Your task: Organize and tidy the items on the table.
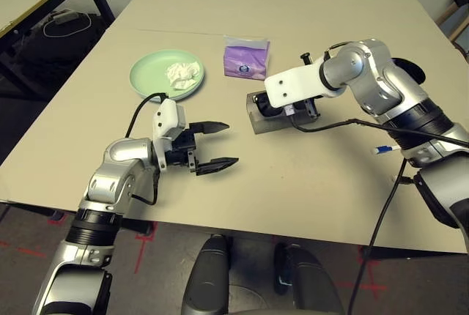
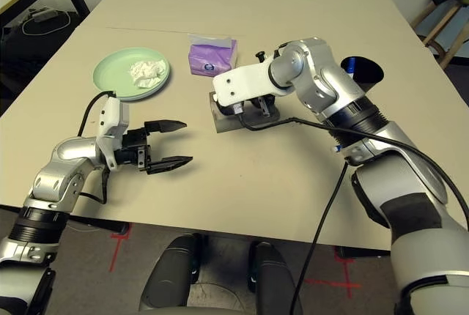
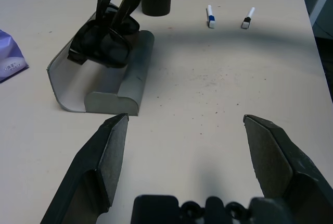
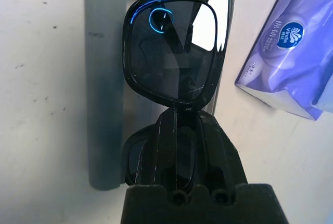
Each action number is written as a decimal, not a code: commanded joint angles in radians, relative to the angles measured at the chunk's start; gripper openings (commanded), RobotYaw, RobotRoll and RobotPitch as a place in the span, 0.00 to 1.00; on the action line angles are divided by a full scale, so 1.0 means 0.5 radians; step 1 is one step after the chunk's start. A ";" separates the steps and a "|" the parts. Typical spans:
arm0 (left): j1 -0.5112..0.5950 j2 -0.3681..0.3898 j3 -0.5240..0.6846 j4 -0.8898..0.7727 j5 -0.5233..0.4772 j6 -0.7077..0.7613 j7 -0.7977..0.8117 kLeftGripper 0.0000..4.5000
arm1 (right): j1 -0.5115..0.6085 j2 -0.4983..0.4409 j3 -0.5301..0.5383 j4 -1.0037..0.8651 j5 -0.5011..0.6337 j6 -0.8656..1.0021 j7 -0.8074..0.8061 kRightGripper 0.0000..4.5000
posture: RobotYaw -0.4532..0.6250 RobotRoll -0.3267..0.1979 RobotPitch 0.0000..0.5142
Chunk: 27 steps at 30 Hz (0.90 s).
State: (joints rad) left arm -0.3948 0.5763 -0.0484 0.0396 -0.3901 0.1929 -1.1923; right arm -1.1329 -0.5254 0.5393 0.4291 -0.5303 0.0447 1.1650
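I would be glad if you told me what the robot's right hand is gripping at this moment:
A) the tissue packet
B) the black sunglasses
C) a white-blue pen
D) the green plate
B: the right hand is closed on the sunglasses, above the open glasses case.

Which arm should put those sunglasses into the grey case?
Right, I'd say: its pincer already grips the sunglasses above the open case; the left pincer is empty.

The beige table [image 1: 220, 190] carries a purple tissue packet [image 1: 246, 60], a green plate [image 1: 155, 75] beside it, and an open glasses case [image 3: 130, 78] near it.
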 commanded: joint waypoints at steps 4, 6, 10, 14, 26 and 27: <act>0.019 0.031 -0.004 -0.073 -0.001 0.028 0.027 1.00 | -0.008 0.061 0.003 0.050 -0.079 0.058 -0.096 0.08 | 0.69 0.62 0.21; 0.019 0.030 -0.005 -0.076 -0.001 0.031 0.033 1.00 | -0.003 0.076 0.008 0.060 -0.097 0.071 -0.121 0.08 | 0.68 0.62 0.22; 0.031 0.031 -0.010 -0.087 0.003 0.033 0.044 1.00 | -0.003 0.098 0.010 0.095 -0.122 0.082 -0.154 0.08 | 0.68 0.62 0.22; 0.039 0.038 -0.006 -0.102 -0.001 0.043 0.053 1.00 | -0.001 0.111 0.012 0.139 -0.137 0.083 -0.166 0.08 | 0.69 0.62 0.22; 0.064 0.045 0.007 -0.148 -0.017 0.075 0.091 1.00 | 0.033 0.127 0.030 0.265 -0.192 0.053 -0.261 0.08 | 0.69 0.62 0.24; 0.066 0.045 0.007 -0.151 -0.018 0.078 0.093 1.00 | 0.036 0.128 0.031 0.270 -0.194 0.050 -0.265 0.08 | 0.69 0.62 0.24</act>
State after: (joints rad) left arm -0.3781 0.5920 -0.0478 -0.0071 -0.3909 0.2252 -1.1480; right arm -1.1261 -0.4611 0.5394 0.5547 -0.6173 0.0770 1.0394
